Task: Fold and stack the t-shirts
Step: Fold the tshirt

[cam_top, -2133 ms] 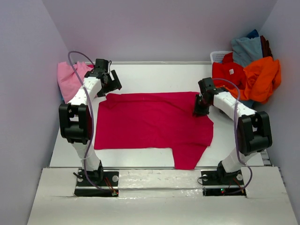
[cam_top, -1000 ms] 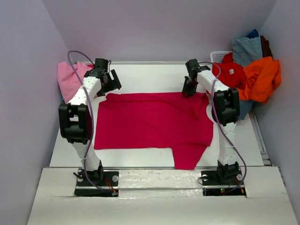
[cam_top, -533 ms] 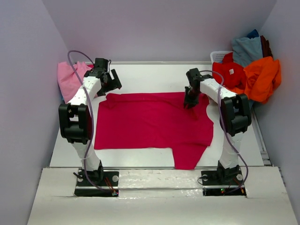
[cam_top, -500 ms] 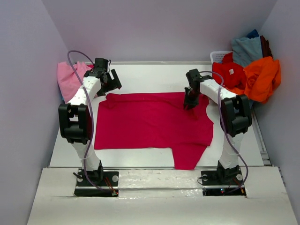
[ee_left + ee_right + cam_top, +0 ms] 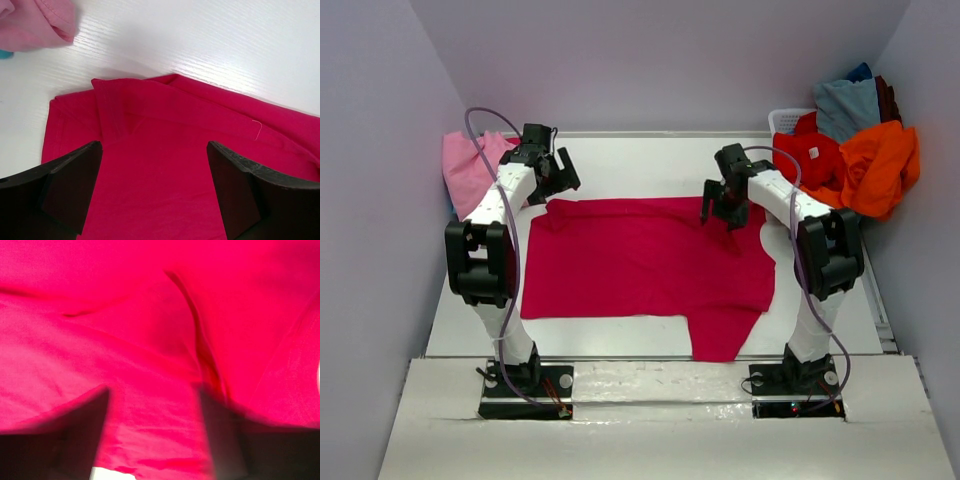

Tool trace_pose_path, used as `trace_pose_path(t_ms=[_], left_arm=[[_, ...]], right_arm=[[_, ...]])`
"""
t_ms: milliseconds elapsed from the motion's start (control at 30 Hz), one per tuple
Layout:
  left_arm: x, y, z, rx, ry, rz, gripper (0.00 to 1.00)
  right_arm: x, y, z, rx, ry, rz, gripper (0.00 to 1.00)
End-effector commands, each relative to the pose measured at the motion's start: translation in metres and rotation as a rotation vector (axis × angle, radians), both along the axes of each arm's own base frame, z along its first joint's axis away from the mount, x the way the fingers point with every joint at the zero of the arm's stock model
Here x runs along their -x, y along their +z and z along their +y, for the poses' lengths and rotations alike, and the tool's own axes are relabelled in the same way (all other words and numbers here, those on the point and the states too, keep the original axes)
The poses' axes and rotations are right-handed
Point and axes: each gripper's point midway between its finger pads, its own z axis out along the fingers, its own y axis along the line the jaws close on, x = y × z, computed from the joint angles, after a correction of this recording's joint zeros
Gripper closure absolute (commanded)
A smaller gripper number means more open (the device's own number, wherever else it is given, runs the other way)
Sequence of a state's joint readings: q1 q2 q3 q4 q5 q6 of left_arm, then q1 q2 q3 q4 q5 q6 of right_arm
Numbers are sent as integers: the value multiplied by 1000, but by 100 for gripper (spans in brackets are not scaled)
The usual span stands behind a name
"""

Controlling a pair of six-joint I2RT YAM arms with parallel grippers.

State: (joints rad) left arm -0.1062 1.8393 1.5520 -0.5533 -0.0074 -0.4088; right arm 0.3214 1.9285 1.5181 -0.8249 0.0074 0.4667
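A crimson-magenta t-shirt [image 5: 640,260] lies spread flat in the middle of the table, one sleeve hanging toward the near edge. My left gripper [image 5: 552,180] hovers over its far left corner, wide open, with only cloth [image 5: 160,165] below the jaws [image 5: 152,150]. My right gripper [image 5: 720,205] is over the shirt's far right part. In the blurred right wrist view its jaws [image 5: 152,395] stand apart above wrinkled crimson cloth [image 5: 150,340], with nothing pinched between them. A light pink t-shirt [image 5: 468,165] lies bunched at the far left.
A white basket [image 5: 782,120] at the far right holds a heap of t-shirts: red [image 5: 805,155], orange [image 5: 880,165] and grey-blue [image 5: 845,105]. The pink cloth's edge [image 5: 35,20] shows in the left wrist view. Purple walls close in the table on three sides.
My right gripper came back from the shirt's far right edge toward the middle of it, and its jaws have parted, letting go of the cloth. The left arm has stayed still.
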Motion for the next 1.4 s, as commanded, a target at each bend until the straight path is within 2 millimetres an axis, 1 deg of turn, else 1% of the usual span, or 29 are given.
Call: trace_pose_path(t_ms=[0, 33, 100, 167, 200, 267, 333, 367, 433, 467, 500, 533, 633, 667, 700, 733, 767, 800, 867, 900, 967, 1000, 1067, 1133, 1167, 1233, 1267, 1300, 1367], left_arm=[[-1, 43, -10, 17, -18, -103, 1], [-2, 47, -10, 20, -14, -117, 1], [-6, 59, -10, 29, -4, -153, 1], [-8, 65, -15, 61, -10, -179, 1], [-7, 65, -25, 91, -27, -180, 1], [-11, 69, -34, 137, -45, -200, 1], [-11, 70, -45, 138, -66, -198, 1], [-13, 74, -41, 115, -60, -203, 1], [-8, 76, -42, 66, -60, -195, 1], [-7, 77, -35, 36, -40, -201, 1], [-1, 77, -35, 10, -37, -190, 1], [0, 81, -27, -45, -5, -198, 1], [9, 95, -14, -103, 19, -203, 1], [13, 102, -8, -130, 28, -212, 1], [15, 103, -5, -143, 33, -213, 1], [16, 105, -3, -151, 38, -220, 1], [21, 99, 0, -161, 39, -210, 1], [22, 96, -5, -161, 27, -209, 1], [28, 84, -4, -162, 30, -186, 1], [30, 79, -5, -155, 31, -174, 1], [34, 75, -9, -129, 29, -163, 1], [39, 74, -12, -108, 17, -165, 1], [37, 79, -16, -81, 7, -194, 1], [35, 82, -16, -84, 14, -196, 1], [29, 92, -13, -95, 29, -213, 1], [29, 97, -8, -119, 45, -209, 1], [29, 101, -2, -145, 64, -222, 1], [27, 103, -1, -150, 68, -233, 1], [27, 101, -3, -147, 54, -225, 1]], right_arm=[[-41, 65, 7, -89, -46, -230, 0], [-44, 74, 15, -136, -25, -248, 0], [-57, 91, 16, -151, -9, -301, 0], [-61, 94, 21, -202, 6, -305, 0], [-64, 95, 21, -242, 6, -308, 0], [-62, 93, 35, -334, 51, -300, 2], [-64, 88, 31, -344, 41, -298, 6], [-62, 82, 25, -314, 28, -291, 6], [-61, 74, 14, -250, 5, -283, 6], [-62, 72, 5, -225, -24, -278, 8], [-62, 69, 2, -207, -35, -272, 11], [-56, 66, 0, -201, -43, -239, 13], [-53, 79, 6, -241, -59, -234, 13], [-56, 86, 6, -247, -67, -249, 13], [-54, 80, 6, -241, -68, -229, 13], [-57, 85, 4, -224, -66, -223, 14], [-60, 73, 3, -204, -66, -185, 15], [-62, 72, 1, -188, -69, -173, 18], [-66, 73, -5, -148, -70, -179, 22], [-66, 71, -7, -133, -74, -179, 26], [-68, 70, -13, -100, -85, -192, 29], [-68, 68, -14, -93, -83, -189, 33], [-68, 71, -16, -81, -85, -185, 39], [-68, 70, -17, -75, -76, -187, 39], [-68, 69, -17, -72, -72, -186, 39], [-69, 64, -19, -57, -57, -188, 39], [-64, 55, -21, -45, -55, -168, 39], [-65, 50, -27, -16, -60, -172, 39], [-60, 40, -26, -18, -48, -150, 39]])
